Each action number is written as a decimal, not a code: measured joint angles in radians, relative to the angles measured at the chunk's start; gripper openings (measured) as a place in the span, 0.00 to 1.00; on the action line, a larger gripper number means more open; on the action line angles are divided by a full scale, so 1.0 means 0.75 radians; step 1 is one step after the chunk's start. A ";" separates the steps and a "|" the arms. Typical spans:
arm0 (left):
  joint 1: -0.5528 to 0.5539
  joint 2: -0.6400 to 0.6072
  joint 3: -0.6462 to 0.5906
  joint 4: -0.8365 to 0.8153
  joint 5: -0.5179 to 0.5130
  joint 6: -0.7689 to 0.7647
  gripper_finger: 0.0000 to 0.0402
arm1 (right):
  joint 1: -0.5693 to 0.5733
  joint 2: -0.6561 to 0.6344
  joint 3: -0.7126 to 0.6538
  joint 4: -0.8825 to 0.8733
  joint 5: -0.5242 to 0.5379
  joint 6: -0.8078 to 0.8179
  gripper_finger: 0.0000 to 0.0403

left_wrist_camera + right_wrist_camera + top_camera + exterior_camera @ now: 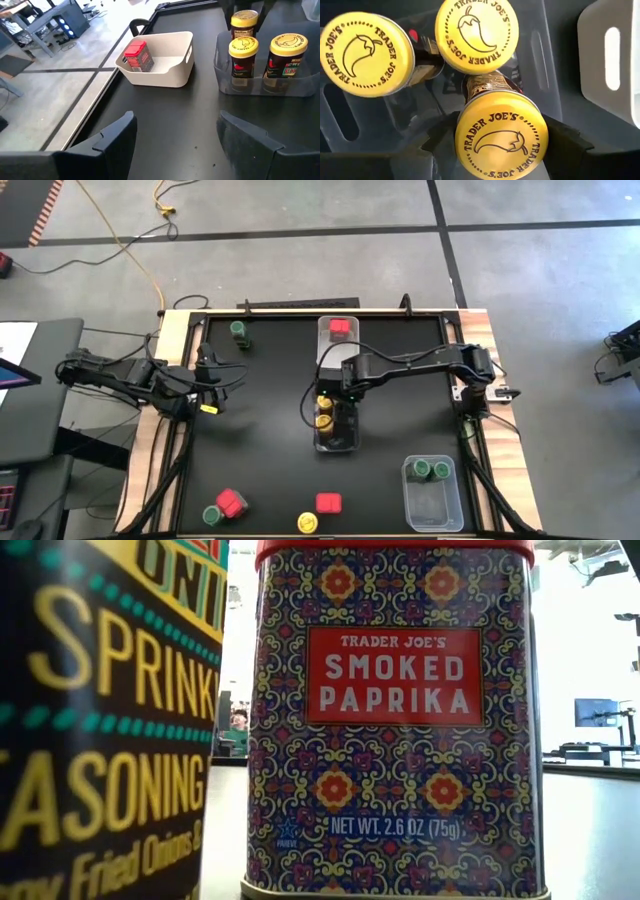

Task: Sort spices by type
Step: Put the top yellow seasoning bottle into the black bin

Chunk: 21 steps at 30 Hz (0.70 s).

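Black table (270, 430) | right gripper (495, 137) jaws pinching yellow-lidded jar (501, 134) | left gripper (175, 137) jaws spread, empty

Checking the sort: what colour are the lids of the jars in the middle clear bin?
Yellow lids, clearest in the right wrist view.

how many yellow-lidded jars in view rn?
4. Three sit in the clear middle bin: two standing free and one between the right gripper fingers. A fourth stands on the table's near edge. Others may be hidden.
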 joint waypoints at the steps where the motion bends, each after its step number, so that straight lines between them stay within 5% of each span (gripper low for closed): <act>1: 0.000 0.000 0.000 0.000 0.000 0.000 0.65 | 0.000 0.000 0.000 0.001 0.000 0.001 0.63; 21: 0.000 0.000 0.000 -0.001 0.000 0.014 0.65 | -0.002 0.080 0.001 -0.007 0.009 0.011 0.63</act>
